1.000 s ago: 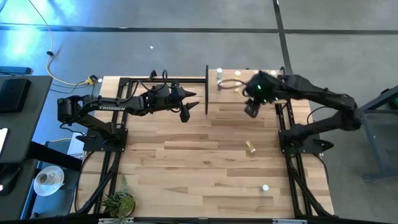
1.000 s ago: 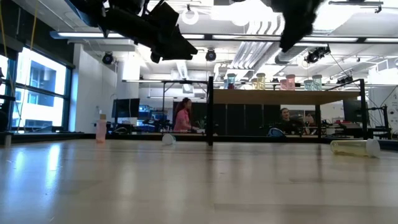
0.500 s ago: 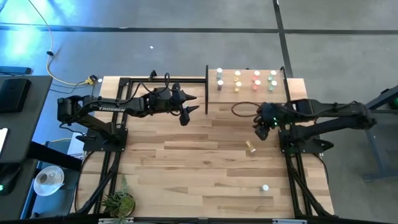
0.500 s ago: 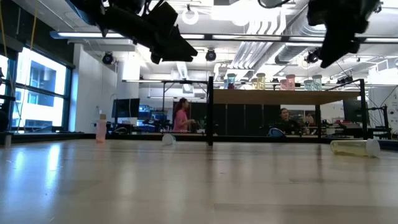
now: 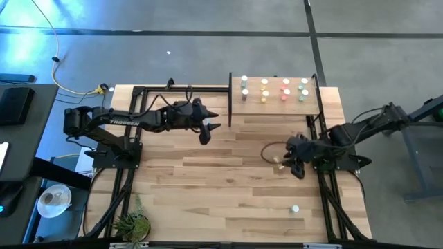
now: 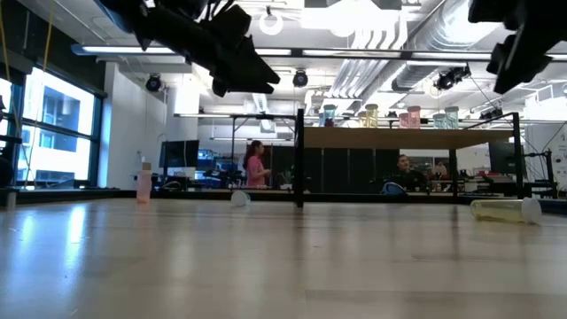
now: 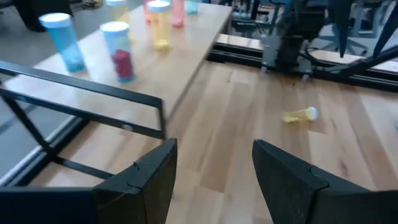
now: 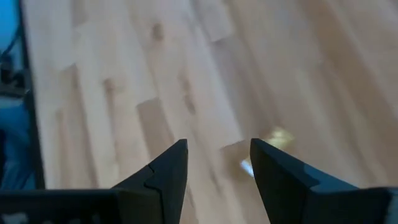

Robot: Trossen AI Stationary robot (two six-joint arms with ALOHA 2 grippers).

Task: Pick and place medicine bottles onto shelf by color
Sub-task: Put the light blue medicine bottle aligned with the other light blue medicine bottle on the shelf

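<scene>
White "TROSSEN" lettering marks the left arm; its left pincer [image 5: 208, 130] hangs open and empty at centre frame. Right of it, the shelf [image 5: 315, 104] carries upright medicine bottles [image 5: 264, 90]. Lower right, the right pincer [image 5: 289, 164], open and empty, hovers beside a fallen yellow bottle [image 5: 278, 164] on the table [image 5: 208, 187].
</scene>
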